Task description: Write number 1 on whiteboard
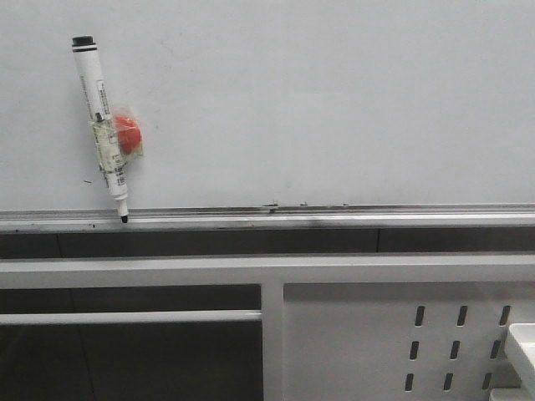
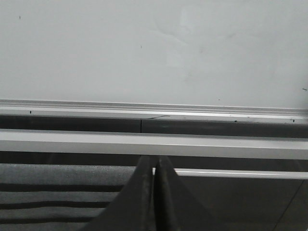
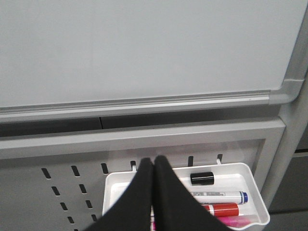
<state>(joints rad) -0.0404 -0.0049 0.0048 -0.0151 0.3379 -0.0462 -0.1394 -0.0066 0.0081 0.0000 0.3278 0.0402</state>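
The whiteboard fills the upper part of the front view, with its metal ledge rail along the lower edge. No stroke of the number 1 shows on it. A black-capped white marker hangs tilted on the board, taped to a red magnet, with its uncapped tip resting on the rail. My left gripper is shut and empty, below the whiteboard. My right gripper is shut and empty too, over a white tray, below the whiteboard. Neither gripper shows in the front view.
The tray holds a black cap, a blue-ended marker, a red marker and a pink one. It hangs on a white perforated panel. A grey frame bar runs under the board.
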